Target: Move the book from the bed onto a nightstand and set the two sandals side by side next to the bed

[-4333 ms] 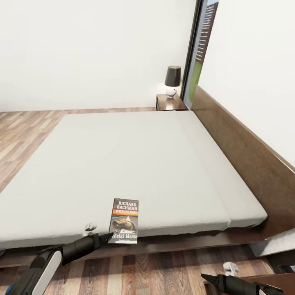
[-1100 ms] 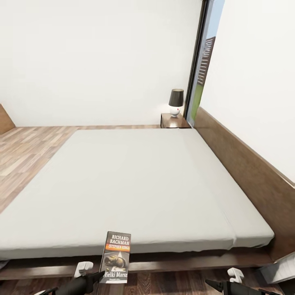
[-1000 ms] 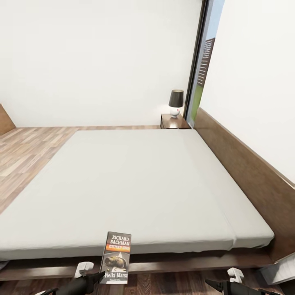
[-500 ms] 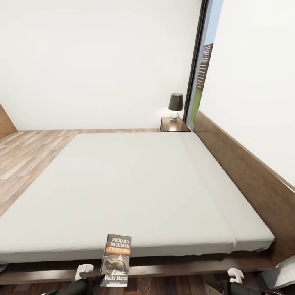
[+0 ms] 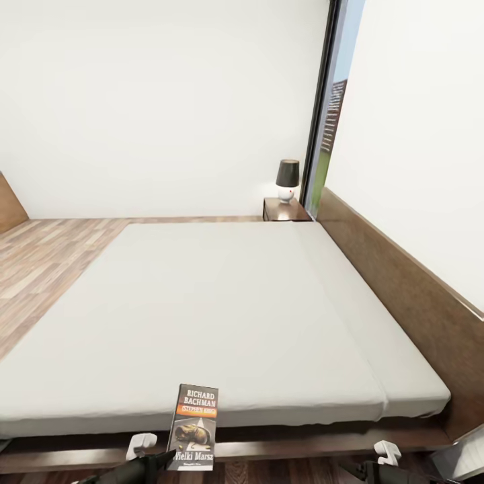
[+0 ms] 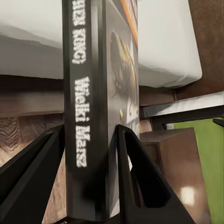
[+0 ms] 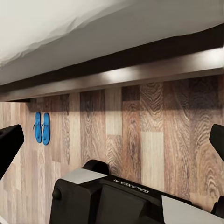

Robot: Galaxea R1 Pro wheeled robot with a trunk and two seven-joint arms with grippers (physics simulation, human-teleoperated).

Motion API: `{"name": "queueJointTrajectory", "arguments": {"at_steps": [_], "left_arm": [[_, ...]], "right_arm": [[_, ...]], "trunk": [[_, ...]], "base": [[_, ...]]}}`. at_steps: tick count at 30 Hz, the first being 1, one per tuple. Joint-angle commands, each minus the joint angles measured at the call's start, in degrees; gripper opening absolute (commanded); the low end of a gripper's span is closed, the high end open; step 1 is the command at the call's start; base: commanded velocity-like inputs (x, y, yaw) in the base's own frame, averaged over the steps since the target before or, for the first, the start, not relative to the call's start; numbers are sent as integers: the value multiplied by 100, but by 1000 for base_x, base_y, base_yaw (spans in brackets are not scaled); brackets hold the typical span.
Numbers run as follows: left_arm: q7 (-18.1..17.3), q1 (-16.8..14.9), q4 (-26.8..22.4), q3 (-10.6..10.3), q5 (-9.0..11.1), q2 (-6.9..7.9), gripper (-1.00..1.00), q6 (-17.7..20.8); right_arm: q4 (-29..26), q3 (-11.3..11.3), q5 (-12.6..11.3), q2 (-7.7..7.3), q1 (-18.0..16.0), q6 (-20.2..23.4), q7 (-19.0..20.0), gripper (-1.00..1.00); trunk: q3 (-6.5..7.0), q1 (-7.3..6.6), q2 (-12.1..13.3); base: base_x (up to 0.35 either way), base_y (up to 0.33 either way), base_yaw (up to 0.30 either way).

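Book (image 5: 195, 427) gripped upright in the left hand (image 6: 88, 177) above the bed's (image 5: 222, 302) near edge; right hand (image 7: 112, 140) spread open and empty; keep it level while carrying toward the nightstand (image 5: 286, 210) at the bed's far corner.

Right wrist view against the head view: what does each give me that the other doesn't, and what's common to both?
The right wrist view adds the two sandals, lying side by side on the floor along the bed frame. The head view adds the book, held upright in the left gripper, and the nightstand with a lamp beyond the far side of the bed. Both share the bed's edge and the wood-plank floor.
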Motion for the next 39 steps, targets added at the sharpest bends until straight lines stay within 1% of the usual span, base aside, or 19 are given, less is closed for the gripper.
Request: {"name": "queueJointTrajectory", "arguments": {"at_steps": [1,13,39], "left_arm": [[-20,-3,1,5,37,-5,-100,59],[-17,1,9,4,37,-77,-100,59],[-12,0,18,-13,37,-79,-100,59]], "right_arm": [[-4,37,-59,-3,-2,54,16,100],[-4,39,-59,-3,-2,54,16,100],[-4,36,-59,-3,-2,54,16,100]], "trunk": [[4,0,-3],[115,0,-3],[356,0,-3]], "base": [[0,0,0],[0,0,0],[0,0,0]]}}
